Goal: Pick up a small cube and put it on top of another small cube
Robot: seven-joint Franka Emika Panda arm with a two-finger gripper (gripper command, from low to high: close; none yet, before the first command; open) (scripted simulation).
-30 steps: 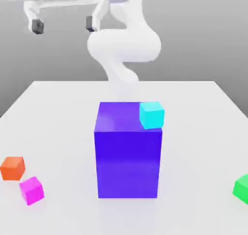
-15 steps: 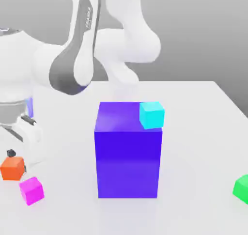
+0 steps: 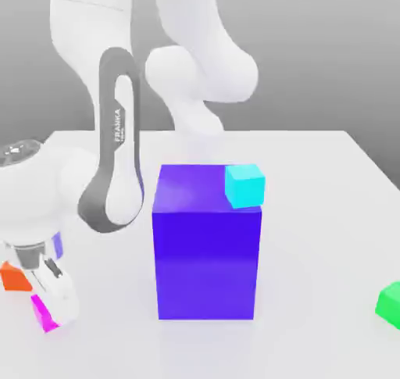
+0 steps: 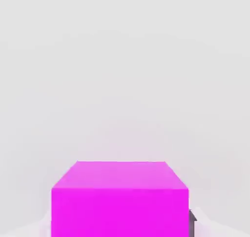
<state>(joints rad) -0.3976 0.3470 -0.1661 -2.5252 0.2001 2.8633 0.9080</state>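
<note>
Down toward the exterior view's bottom edge came the arm [image 3: 117, 143] and its fingers [image 3: 59, 295], which had been above and beside the orange cube [image 3: 14, 277] and were now at the magenta cube [image 3: 43, 313]. They were clamped on the magenta cube, one of them covering much of it in the exterior view. It sat low on the exterior view's left, near the orange cube, which was partly hidden behind the hand. A large blue block [image 3: 206, 260] stood upright at the middle of the white tabletop [image 3: 312, 237], and a cyan cube [image 3: 244, 186] showed at its upper corner toward the exterior view's right. Well apart, at the exterior view's right edge, lay a green cube [image 3: 391, 304]. All four cubes and the block had kept their places.
</note>
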